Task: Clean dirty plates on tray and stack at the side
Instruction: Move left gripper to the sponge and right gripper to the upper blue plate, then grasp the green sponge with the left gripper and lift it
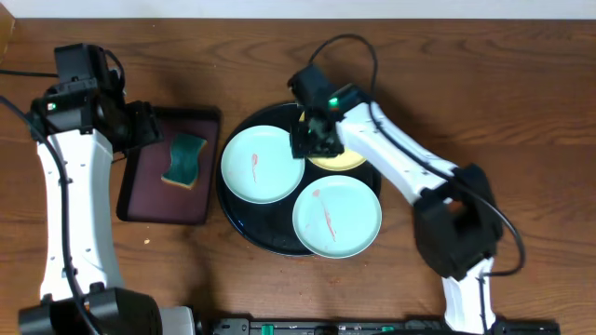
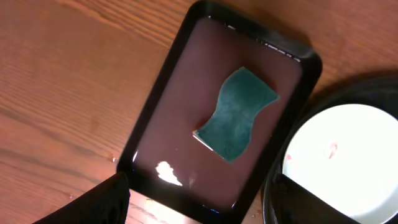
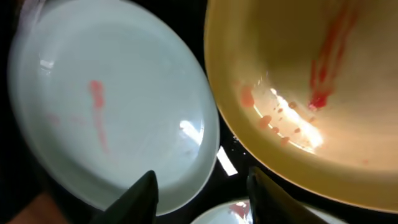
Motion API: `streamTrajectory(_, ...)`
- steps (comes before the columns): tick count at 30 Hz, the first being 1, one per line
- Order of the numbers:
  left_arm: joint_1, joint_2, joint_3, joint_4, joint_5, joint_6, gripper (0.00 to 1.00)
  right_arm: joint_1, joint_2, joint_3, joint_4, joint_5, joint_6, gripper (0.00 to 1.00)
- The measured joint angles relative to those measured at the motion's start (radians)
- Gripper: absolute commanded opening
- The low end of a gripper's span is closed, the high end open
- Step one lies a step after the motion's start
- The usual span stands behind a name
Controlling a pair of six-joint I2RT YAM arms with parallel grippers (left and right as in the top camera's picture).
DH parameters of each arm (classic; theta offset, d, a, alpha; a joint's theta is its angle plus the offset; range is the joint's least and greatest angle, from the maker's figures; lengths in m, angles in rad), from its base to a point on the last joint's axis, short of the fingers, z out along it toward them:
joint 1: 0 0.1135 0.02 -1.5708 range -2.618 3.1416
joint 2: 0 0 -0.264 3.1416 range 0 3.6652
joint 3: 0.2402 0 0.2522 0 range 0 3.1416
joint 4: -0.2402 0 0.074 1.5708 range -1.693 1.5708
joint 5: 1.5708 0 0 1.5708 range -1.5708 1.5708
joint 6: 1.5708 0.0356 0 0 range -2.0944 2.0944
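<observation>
Soft focus, glare on yel. plate (image 3: 311, 93)

My pincer (image 3: 208, 199) sits over the black tray (image 3: 231, 182), its fingertips (image 3: 142, 198) partly open with nothing between them. On the left lies a pale aqua plate (image 3: 112, 106) with a faint reddish streak. On the right is a yellow plate (image 3: 311, 93) — glossy, with a red smear and small spots. A sliver of a third plate (image 3: 233, 214) shows at the bottom edge.
</observation>
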Motion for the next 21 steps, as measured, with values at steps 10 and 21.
streamTrajectory(10,0.000,0.084,0.000,-0.003,0.000,0.000,0.73,0.019,0.084,0.000,0.030,0.013,0.049,0.23)
streamTrajectory(21,0.000,0.179,0.000,-0.003,0.000,0.000,0.73,0.025,0.130,0.008,0.055,0.019,0.092,0.01)
